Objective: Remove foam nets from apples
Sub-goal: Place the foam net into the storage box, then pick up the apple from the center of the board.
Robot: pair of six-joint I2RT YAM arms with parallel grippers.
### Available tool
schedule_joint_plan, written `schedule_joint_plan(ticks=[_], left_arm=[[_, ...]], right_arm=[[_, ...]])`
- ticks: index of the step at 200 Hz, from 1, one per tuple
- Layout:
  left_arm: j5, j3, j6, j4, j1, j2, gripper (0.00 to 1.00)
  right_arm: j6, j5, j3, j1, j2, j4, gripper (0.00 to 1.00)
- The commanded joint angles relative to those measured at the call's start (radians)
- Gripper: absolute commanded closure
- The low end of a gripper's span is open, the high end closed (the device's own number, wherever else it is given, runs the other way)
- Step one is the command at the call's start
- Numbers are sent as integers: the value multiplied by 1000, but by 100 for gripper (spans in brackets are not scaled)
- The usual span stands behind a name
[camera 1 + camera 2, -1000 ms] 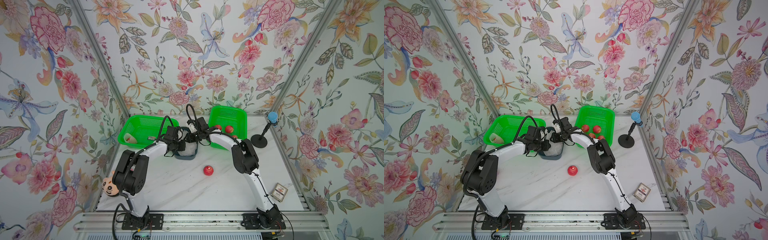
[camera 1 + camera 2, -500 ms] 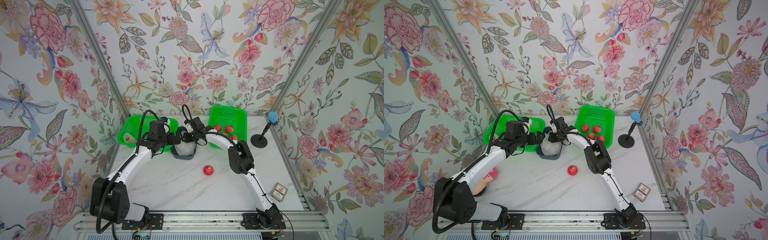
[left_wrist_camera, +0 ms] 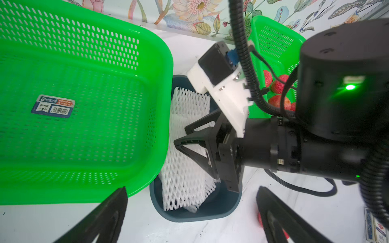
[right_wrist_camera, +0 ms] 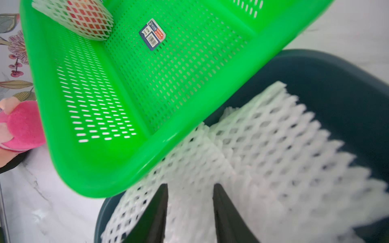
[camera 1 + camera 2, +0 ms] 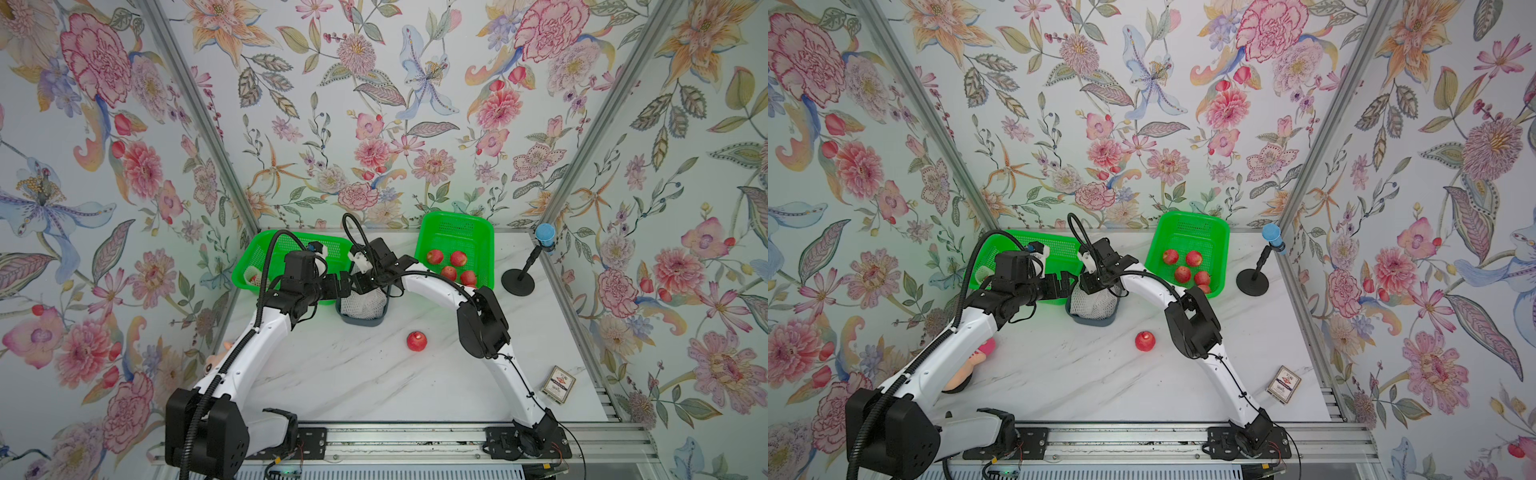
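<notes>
Your left fingers stand wide apart and hold nothing. They hang above the seam between the left green basket and the dark blue bin. Your right fingers sit narrowly parted over the foam nets heaped in that bin. Blurred mesh fills the gap, but they do not pinch it.

Edges are tight here. The left green basket's rim overlaps the bin's edge in both wrist views, and you cannot tell whether the two touch. The right green basket stands near the bin's other side, and both wrists crowd close together over the bin.

Your open room is the marble worktop in front of the bin. Only one loose apple rests there, bare and well apart from the bin. A printed card box lies near the front right edge, and a black stand with a blue top is by the right wall.

One netted apple lies in the left green basket, cut off at the right wrist view's border and partly hidden behind your left arm in both top views. The right green basket holds a cluster of bare apples. A pink plush toy is largely hidden beneath the left arm.
</notes>
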Motion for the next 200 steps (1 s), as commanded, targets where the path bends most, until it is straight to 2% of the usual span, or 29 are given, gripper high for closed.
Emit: schedule_joint_plan(ticks=[1, 22, 48, 89, 113, 153, 175, 200], left_arm=[[2, -16, 7, -6, 17, -24, 1], [6, -19, 5, 4, 24, -23, 1], [18, -18, 0, 14, 26, -20, 1], [6, -33, -4, 18, 33, -31, 1], [3, -36, -1, 14, 38, -18, 1], [-20, -44, -3, 17, 42, -15, 1], [-22, -48, -12, 26, 43, -19, 1], [-16, -60, -21, 37, 44, -27, 1]], right_arm=[[-31, 51, -52, -10, -123, -14, 53], [-47, 68, -119, -10, -201, 5, 36], [-56, 97, -217, -6, -295, 13, 21], [-45, 210, -543, 9, -530, 107, 3], [-34, 265, -734, 10, -649, 126, 1], [-4, 253, -1026, 30, -758, 215, 1], [15, 261, -1113, 41, -779, 266, 1], [23, 294, -1142, 45, -751, 271, 1]])
